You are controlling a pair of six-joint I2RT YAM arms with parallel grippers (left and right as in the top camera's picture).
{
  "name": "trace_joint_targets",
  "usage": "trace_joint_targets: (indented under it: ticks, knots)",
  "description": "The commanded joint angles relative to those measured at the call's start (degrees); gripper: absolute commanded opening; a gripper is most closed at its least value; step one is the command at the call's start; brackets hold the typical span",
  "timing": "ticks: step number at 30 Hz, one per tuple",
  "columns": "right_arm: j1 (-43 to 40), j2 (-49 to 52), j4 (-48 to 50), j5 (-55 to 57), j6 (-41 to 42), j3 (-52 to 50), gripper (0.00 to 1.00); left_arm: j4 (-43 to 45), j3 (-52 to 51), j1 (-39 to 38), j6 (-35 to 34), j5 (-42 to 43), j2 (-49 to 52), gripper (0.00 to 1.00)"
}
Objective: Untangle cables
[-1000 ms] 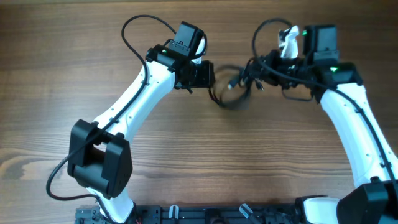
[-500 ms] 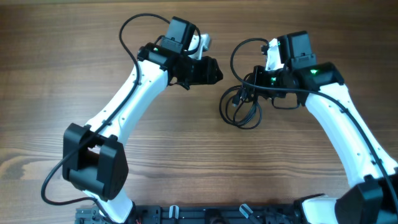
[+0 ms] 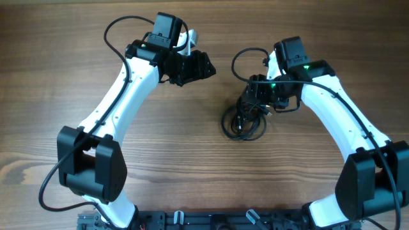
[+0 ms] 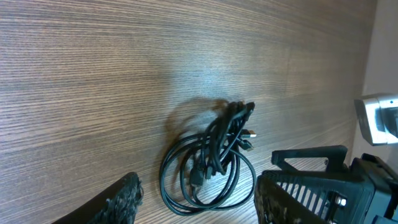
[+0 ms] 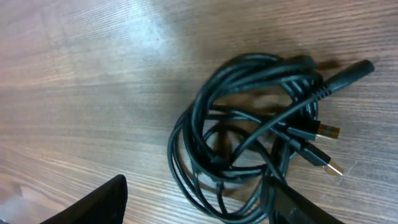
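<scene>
The cables (image 3: 244, 122) lie in one tangled black bundle of loops on the wooden table, just right of centre. In the right wrist view the cables (image 5: 249, 143) show two gold-tipped plugs (image 5: 329, 149) and a thick black plug end at the upper right. My right gripper (image 3: 254, 96) hovers directly over the bundle's far side; the right gripper (image 5: 194, 186) is open, its fingers above the loops, clear of them. My left gripper (image 3: 198, 66) is open and empty, up and to the left of the bundle. In the left wrist view the cables (image 4: 211, 162) lie beyond the left gripper (image 4: 199, 186).
Thick black wires loop off both arms near the far side of the table (image 3: 121, 29). The right arm's housing (image 4: 373, 118) shows at the right edge of the left wrist view. Bare wooden table (image 3: 192, 160) surrounds the bundle.
My right gripper has opened and let the bundle go; the cables now rest lower on the table. Both arms have shifted left, the left gripper drawing away from the bundle.
</scene>
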Motion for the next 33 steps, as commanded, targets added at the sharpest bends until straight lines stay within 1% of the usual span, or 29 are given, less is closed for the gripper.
trace_joint_targets:
  ticks: [1, 5, 10, 15, 17, 25, 28, 33]
  knots:
    - [-1.7, 0.7, 1.0, 1.4, 3.0, 0.3, 0.71, 1.2, -0.5, -1.1, -0.8, 1.1, -0.9, 0.6]
    - [-5.9, 0.7, 1.1, 0.9, 2.9, 1.4, 0.71, 3.7, -0.5, -3.5, -3.8, 0.7, 1.1, 0.59]
    - [-9.9, 0.7, 1.1, -0.6, 0.2, 1.5, 0.71, 7.2, -0.5, -6.2, -9.7, 0.2, 4.2, 0.5]
    - [-11.0, 0.7, 1.0, -0.5, -1.7, 1.5, 0.71, 8.4, -0.5, -8.5, -14.5, -1.4, 6.9, 0.42]
    - [-11.0, 0.7, 0.9, -0.3, -1.7, 1.5, 0.71, 8.5, -0.5, -9.1, -15.5, -2.6, 7.5, 0.41]
    - [-11.0, 0.7, 0.7, 0.1, -2.7, 1.5, 0.74, 9.0, -0.5, -10.1, -15.9, -4.1, 7.6, 0.37]
    - [-11.0, 0.7, 0.6, 0.1, -3.2, 1.5, 0.74, 9.0, -0.5, -10.4, -17.3, -4.8, 7.6, 0.35]
    - [-11.0, 0.7, 0.4, 0.1, -3.2, 1.5, 0.74, 9.0, -0.5, -11.5, -17.3, -6.8, 7.6, 0.34]
